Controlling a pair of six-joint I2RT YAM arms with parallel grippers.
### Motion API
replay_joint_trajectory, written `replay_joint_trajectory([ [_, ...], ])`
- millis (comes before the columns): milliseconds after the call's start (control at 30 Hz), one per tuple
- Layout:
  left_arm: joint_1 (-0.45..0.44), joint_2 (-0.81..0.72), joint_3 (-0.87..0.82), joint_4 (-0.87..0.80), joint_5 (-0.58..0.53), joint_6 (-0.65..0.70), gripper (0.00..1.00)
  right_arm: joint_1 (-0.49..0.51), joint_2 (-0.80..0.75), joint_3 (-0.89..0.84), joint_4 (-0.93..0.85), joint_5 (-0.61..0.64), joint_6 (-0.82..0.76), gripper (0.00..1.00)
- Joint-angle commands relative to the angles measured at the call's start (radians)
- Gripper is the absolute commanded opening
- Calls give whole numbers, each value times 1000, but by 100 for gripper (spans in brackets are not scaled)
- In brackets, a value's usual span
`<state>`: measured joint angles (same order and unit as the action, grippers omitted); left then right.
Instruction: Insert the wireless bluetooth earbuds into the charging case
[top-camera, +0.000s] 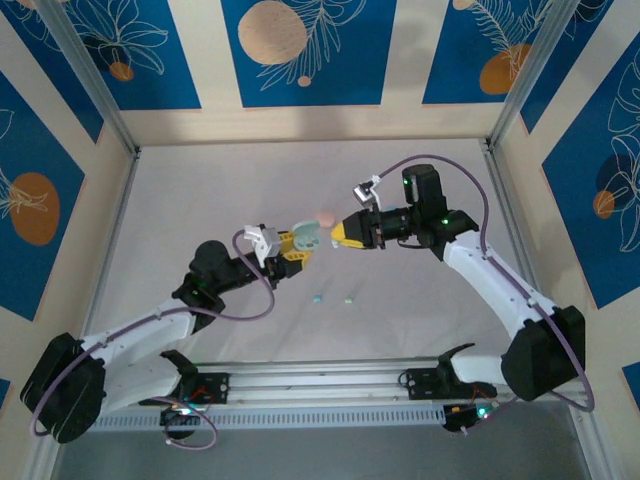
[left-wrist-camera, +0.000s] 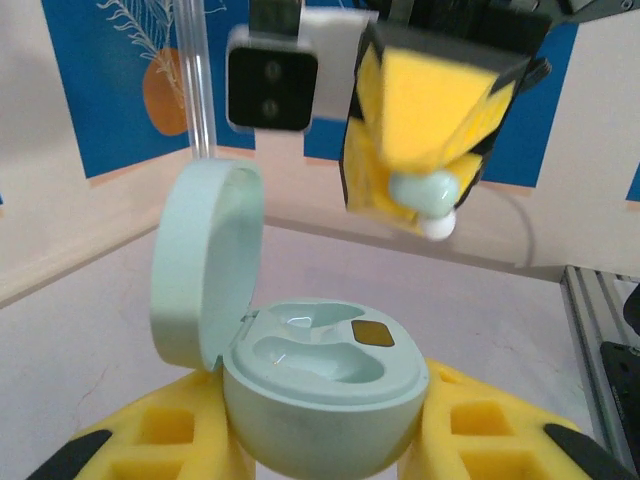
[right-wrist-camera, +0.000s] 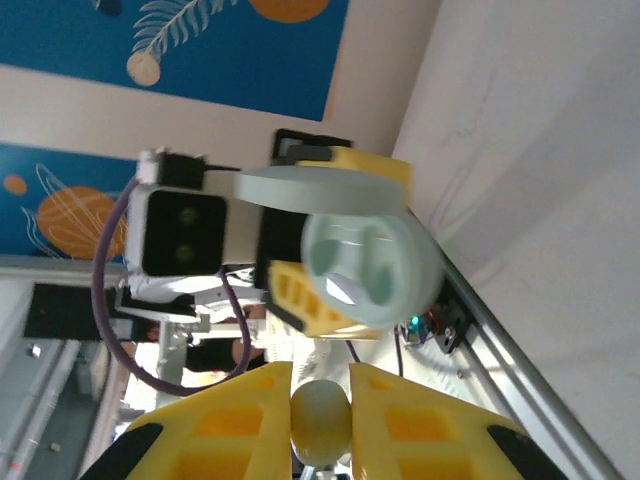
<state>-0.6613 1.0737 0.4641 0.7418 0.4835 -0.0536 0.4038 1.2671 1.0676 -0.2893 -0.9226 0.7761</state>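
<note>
Only a narrow gap parts the left tool (top-camera: 300, 246), gripping the open charging case (left-wrist-camera: 320, 400), from the right tool (top-camera: 338, 234), pinching an earbud (left-wrist-camera: 425, 195). The raised lid (left-wrist-camera: 200, 265) walls the case's 9 o'clock side. Two loose earbuds (top-camera: 317, 298) lie at 6 o'clock; bare worktop (top-camera: 200, 190) spreads toward 9 and 3 o'clock.

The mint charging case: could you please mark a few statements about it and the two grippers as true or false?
1. The mint case has its lid open. True.
2. The right gripper is empty. False: it grips a pale mint earbud.
3. The left gripper holds the case. True.
4. Both wells of the case hold earbuds. False: both look empty.
</note>
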Motion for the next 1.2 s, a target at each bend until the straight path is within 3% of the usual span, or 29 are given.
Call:
replay_joint_trajectory([
  [0, 3, 20, 6, 121, 54, -1, 30, 41, -32, 33, 44, 66, -61, 18],
  [333, 3, 35, 31, 138, 98, -36, 30, 102, -23, 58, 53, 196, -150, 18],
  [1167, 5, 45, 47, 199, 106, -103, 30, 138, 15, 85, -76, 291, -265, 19],
])
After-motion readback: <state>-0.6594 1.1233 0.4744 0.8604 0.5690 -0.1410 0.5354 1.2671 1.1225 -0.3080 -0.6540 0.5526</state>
